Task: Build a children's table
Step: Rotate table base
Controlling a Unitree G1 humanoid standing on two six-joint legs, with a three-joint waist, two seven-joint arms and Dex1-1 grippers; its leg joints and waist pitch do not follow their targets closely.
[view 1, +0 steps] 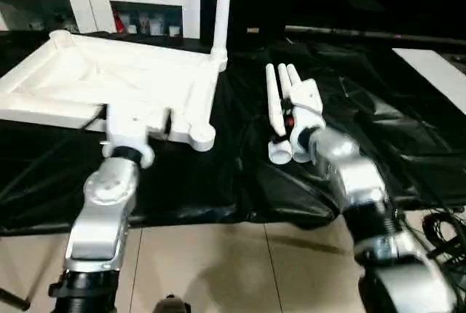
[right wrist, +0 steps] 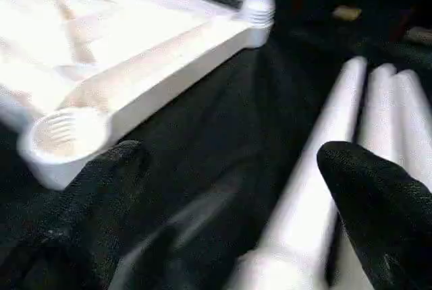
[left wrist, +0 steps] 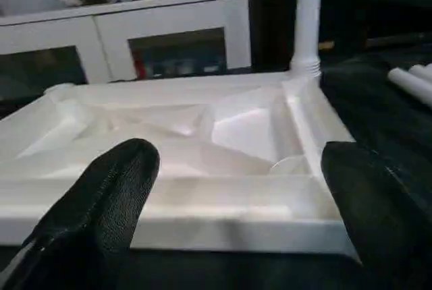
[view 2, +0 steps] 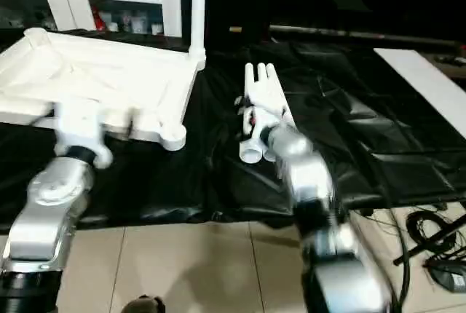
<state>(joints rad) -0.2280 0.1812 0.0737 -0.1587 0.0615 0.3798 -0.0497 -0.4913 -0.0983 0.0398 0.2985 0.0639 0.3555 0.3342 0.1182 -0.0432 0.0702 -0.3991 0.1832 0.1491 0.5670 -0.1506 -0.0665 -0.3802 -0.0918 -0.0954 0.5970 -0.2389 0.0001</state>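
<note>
The children's table top (view 1: 109,73) lies upside down on the black sheet, ribbed side up. One white leg (view 1: 222,7) stands upright in its far right corner socket. The near right corner socket (right wrist: 67,131) holds nothing. Three loose legs (view 1: 280,109) lie side by side on the sheet to the right of the top. My left gripper (left wrist: 236,168) is open at the top's near edge, with one finger on each side of a stretch of the rim. My right gripper (right wrist: 229,162) is open just above the near ends of the loose legs, gripping nothing.
A white cabinet (view 1: 145,0) with glass doors stands behind the table top. The black sheet (view 1: 364,131) covers the work surface, with tiled floor in front of it. A white board (view 1: 437,73) lies at the far right, and cables (view 2: 429,233) lie on the floor at the right.
</note>
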